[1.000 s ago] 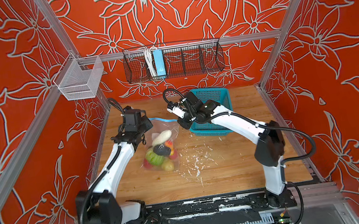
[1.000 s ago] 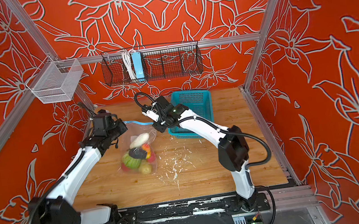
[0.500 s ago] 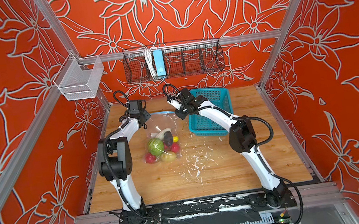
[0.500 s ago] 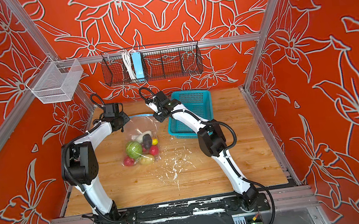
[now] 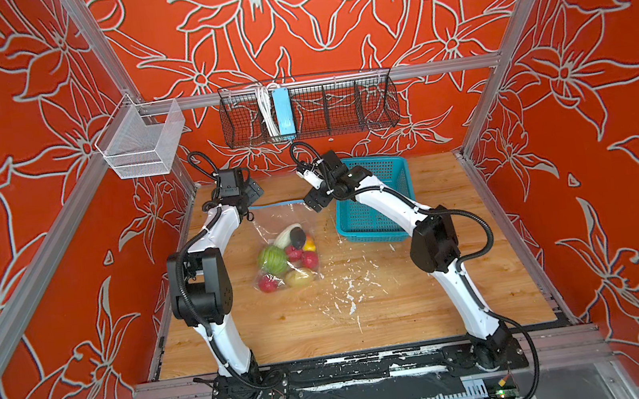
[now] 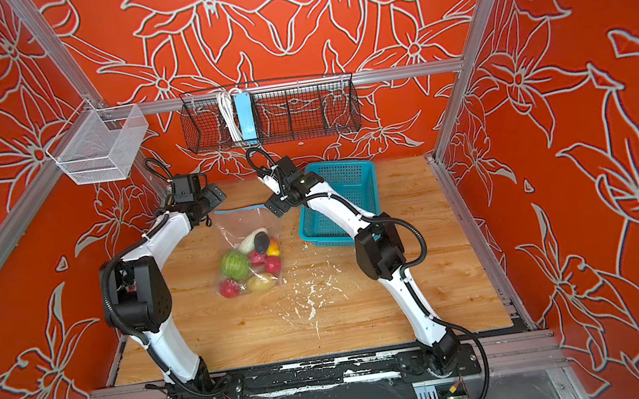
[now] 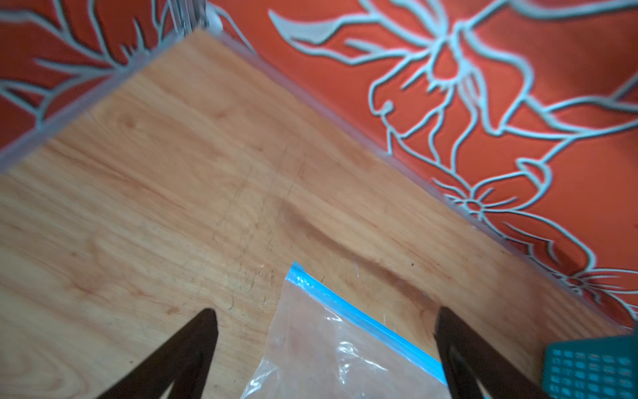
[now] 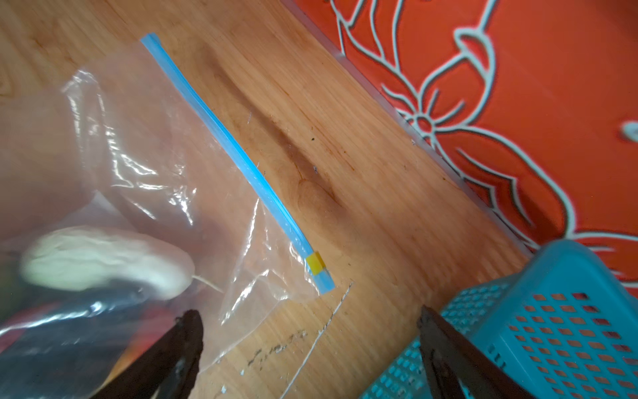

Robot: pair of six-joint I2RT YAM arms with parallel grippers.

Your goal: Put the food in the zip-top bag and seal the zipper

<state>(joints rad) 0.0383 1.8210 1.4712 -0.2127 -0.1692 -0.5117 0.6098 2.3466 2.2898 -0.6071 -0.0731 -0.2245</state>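
Observation:
The clear zip-top bag (image 5: 271, 225) lies flat on the wooden table in both top views, with the food (image 5: 287, 257) bunched at its near end: green cabbage (image 6: 235, 264), white radish (image 8: 103, 259), red fruits. Its zipper (image 8: 234, 155) runs straight along the far edge, and the yellow-blue slider (image 8: 316, 264) sits at the end nearest the basket. My left gripper (image 7: 326, 312) is open over the zipper's (image 7: 345, 307) other corner, touching nothing. Over the slider corner my right gripper (image 8: 307, 312) is also open and empty.
A teal perforated basket (image 5: 372, 202) stands right of the bag, under my right arm. A black wire rack (image 5: 309, 105) with a light-blue power strip and a white mesh bin (image 5: 143, 144) hang at the back. White scuffs mark the table's middle.
Both grippers went from shut to open and let go of the bag's mouth edge. Both arms drew toward the back wall, and the bag now lies flat with its zipper stretched straight.

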